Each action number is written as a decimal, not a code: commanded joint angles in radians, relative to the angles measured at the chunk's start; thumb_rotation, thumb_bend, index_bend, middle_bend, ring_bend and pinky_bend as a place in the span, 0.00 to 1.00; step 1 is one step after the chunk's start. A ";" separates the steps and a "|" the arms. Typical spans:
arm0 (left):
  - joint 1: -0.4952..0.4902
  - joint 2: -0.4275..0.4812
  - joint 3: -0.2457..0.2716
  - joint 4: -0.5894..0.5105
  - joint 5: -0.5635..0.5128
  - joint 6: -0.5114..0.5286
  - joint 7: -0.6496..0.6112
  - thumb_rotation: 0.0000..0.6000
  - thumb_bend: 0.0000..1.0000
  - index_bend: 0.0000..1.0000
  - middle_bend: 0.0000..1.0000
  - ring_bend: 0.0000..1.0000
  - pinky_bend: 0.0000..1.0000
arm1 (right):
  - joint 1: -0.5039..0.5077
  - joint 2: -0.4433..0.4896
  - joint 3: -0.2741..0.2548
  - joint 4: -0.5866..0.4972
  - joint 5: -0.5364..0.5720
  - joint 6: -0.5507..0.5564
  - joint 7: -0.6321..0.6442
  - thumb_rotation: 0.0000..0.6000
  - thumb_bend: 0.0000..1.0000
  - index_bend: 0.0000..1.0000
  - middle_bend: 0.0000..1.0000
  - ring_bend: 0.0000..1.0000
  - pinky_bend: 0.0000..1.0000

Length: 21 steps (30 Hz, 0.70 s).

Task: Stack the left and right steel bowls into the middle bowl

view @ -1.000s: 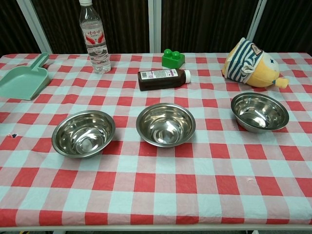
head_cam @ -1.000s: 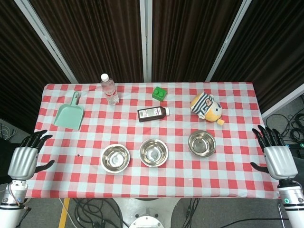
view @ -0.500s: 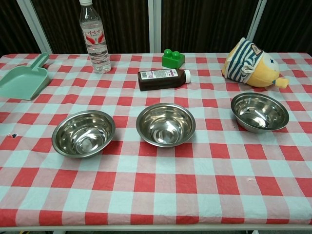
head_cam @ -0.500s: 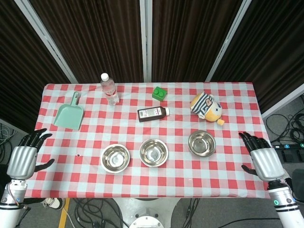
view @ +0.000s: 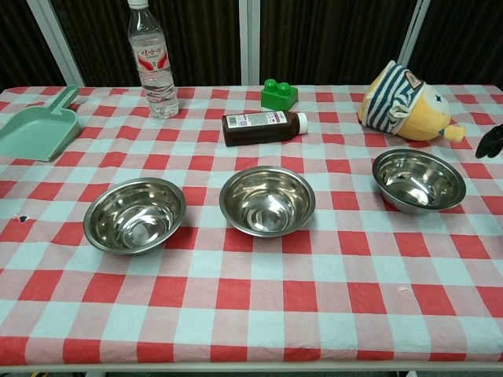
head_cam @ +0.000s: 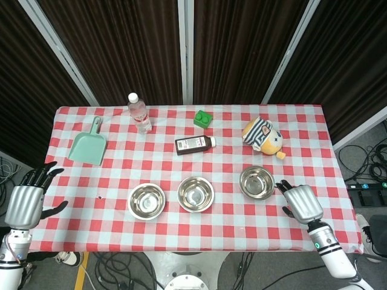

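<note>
Right hand (head_cam: pixel 300 201), fingers spread and empty, sits lower right beside the right bowl (head_cam: pixel 256 182): light, rigid, slippery steel; best gripped at rim.

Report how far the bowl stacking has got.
Nothing is stacked yet: the left bowl, middle bowl and right bowl sit apart on the table. The right hand is beside the right bowl, holding nothing. The left hand is off the table. Both stackings remain.

right hand (view: pixel 493 141) mostly cut off at chest view's edge, dustpan (view: pixel 35 129) clipped at left edge
</note>
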 commanded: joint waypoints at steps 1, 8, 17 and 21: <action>0.000 0.000 -0.001 0.005 -0.002 -0.002 -0.005 1.00 0.12 0.28 0.25 0.17 0.23 | 0.008 -0.021 -0.005 0.017 0.014 -0.015 -0.014 1.00 0.14 0.31 0.32 0.71 0.72; -0.001 -0.003 -0.003 0.022 -0.011 -0.007 -0.016 1.00 0.12 0.28 0.25 0.17 0.23 | 0.031 -0.067 -0.003 0.065 0.034 -0.042 -0.029 1.00 0.15 0.33 0.33 0.71 0.72; 0.000 0.002 -0.004 0.035 -0.012 -0.005 -0.010 1.00 0.13 0.28 0.25 0.18 0.23 | 0.078 -0.166 0.001 0.191 0.003 -0.049 -0.029 1.00 0.16 0.37 0.37 0.71 0.72; 0.001 0.004 -0.006 0.038 -0.013 -0.001 -0.011 1.00 0.13 0.28 0.25 0.17 0.23 | 0.102 -0.199 -0.001 0.233 -0.005 -0.069 -0.026 1.00 0.17 0.39 0.38 0.71 0.72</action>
